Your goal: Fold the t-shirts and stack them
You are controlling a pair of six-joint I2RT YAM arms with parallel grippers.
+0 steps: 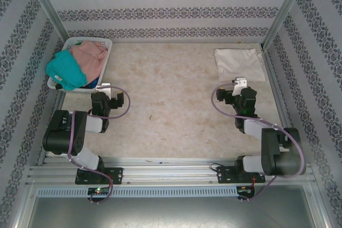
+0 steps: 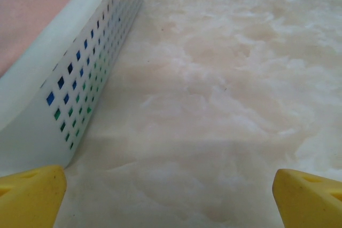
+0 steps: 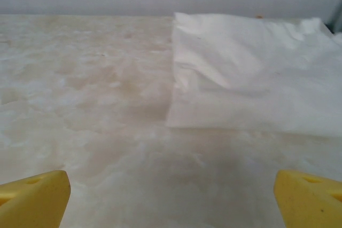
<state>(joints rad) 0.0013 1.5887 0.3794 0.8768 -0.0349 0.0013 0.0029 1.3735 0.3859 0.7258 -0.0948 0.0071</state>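
A cream t-shirt (image 1: 240, 63) lies folded flat at the far right of the table; in the right wrist view it (image 3: 251, 73) spreads ahead and to the right. A teal t-shirt (image 1: 65, 70) and a dusty-pink t-shirt (image 1: 91, 57) sit crumpled in the white lattice basket (image 1: 92, 40) at the far left. My left gripper (image 1: 102, 86) (image 2: 171, 198) is open just right of the basket's near corner, nothing between its yellow fingertips (image 2: 32, 196). My right gripper (image 1: 240, 83) (image 3: 171, 198) is open, a little short of the cream shirt's near edge.
The basket's perforated wall (image 2: 80, 68) runs along the left of the left wrist view, pink cloth (image 2: 32, 9) above its rim. The marbled tabletop (image 1: 171, 89) stretches between both arms. Patterned walls and metal posts (image 1: 283, 9) enclose the table.
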